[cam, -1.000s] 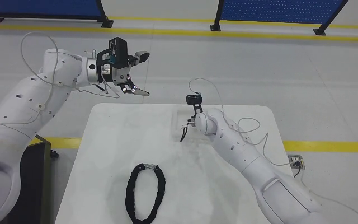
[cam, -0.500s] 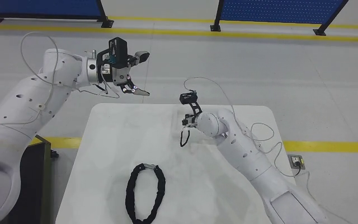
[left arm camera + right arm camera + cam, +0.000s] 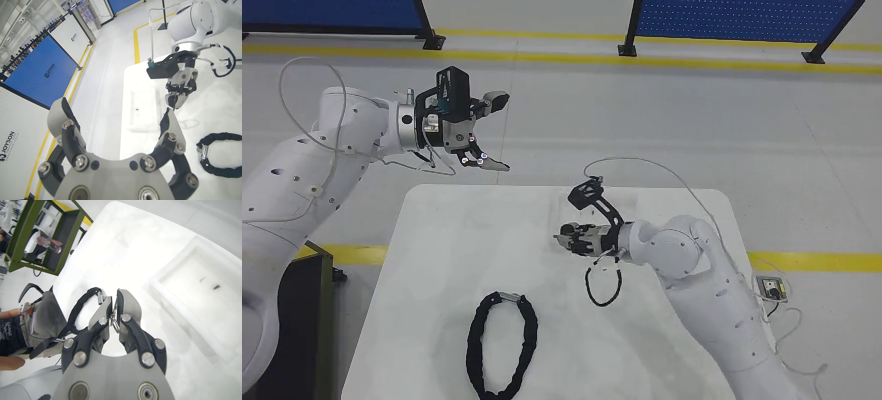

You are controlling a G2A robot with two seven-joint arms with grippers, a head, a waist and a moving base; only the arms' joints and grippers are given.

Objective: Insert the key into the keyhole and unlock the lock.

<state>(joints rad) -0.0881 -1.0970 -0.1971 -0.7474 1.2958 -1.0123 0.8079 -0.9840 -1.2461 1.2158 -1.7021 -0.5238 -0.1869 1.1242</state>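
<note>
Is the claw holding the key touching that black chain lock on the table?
Apart. The top view shows a plain stretch of bare table between the right gripper, shut on the key, and the chain lock.

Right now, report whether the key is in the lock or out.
Out. The right gripper is shut on the key, held apart from the lock lying on the table.

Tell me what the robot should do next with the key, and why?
Probably move the right gripper toward the metal end of the lock. The key is pinched in it, but the lock lies apart on the table.
</note>
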